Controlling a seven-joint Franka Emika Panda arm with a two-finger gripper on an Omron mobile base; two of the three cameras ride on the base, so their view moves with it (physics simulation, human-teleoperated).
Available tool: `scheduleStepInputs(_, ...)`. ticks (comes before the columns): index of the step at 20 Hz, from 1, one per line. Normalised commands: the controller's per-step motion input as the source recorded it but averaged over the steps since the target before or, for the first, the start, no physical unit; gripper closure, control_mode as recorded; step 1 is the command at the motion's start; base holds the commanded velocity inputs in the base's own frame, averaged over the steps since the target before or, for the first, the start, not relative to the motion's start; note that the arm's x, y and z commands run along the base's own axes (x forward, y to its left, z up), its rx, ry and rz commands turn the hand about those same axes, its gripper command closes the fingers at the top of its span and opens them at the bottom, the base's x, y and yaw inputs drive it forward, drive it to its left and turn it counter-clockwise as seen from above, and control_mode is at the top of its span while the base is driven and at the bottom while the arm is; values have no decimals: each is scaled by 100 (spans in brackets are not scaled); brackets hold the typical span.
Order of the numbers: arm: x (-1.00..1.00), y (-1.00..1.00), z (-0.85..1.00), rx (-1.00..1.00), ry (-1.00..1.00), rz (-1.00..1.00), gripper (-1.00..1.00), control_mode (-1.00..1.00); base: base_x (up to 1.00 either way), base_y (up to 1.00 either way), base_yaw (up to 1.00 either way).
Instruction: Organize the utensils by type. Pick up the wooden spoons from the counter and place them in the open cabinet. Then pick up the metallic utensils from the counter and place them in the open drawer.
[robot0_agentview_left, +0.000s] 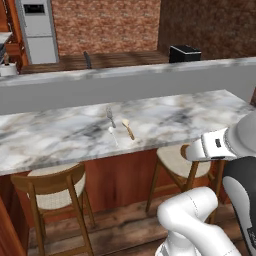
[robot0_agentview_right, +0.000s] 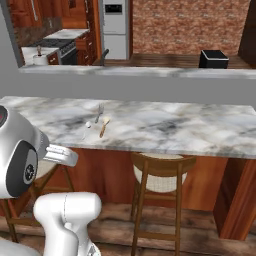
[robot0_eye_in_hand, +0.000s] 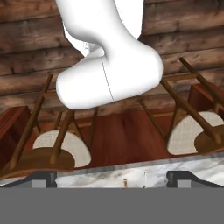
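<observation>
On the white marble counter (robot0_agentview_left: 60, 137) (robot0_agentview_right: 165, 127) a tan wooden spoon (robot0_agentview_left: 129, 129) (robot0_agentview_right: 103, 126) lies near the front edge. Just left of it lie the metallic utensils: a fork (robot0_agentview_left: 110, 116) (robot0_agentview_right: 99, 111) and a slim pale spoon (robot0_agentview_left: 113, 135) (robot0_agentview_right: 88, 125). My gripper (robot0_eye_in_hand: 111, 178) is open, its two dark fingertips (robot0_eye_in_hand: 43, 177) wide apart with nothing between them. It hangs short of the counter's front edge (robot0_eye_in_hand: 109, 175), where small ends of the utensils show. The open cabinet and open drawer are out of view.
Two wooden stools (robot0_agentview_left: 52, 187) (robot0_agentview_left: 182, 162) (robot0_agentview_right: 160, 170) stand under the counter's overhang, also seen as stools (robot0_eye_in_hand: 57, 146) (robot0_eye_in_hand: 192, 131) in the hand view. A grey raised ledge (robot0_agentview_left: 125, 82) runs along the counter's back. A black box (robot0_agentview_left: 185, 52) sits beyond it.
</observation>
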Motion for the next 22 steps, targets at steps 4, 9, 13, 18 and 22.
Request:
scheduleStepInputs(4, 0, 0, 0, 0, 0, 0, -100, 100, 35, 28, -23)
scheduleStepInputs(9, 0, 0, 0, 0, 0, 0, -100, 100, 33, 44, -24)
scheduleStepInputs(13, 0, 0, 0, 0, 0, 0, -100, 100, 34, 45, -22)
scheduleStepInputs(18, 0, 0, 0, 0, 0, 0, -100, 100, 32, 52, -21)
scheduleStepInputs(22, 0, 0, 0, 0, 0, 0, -100, 100, 33, 50, -20)
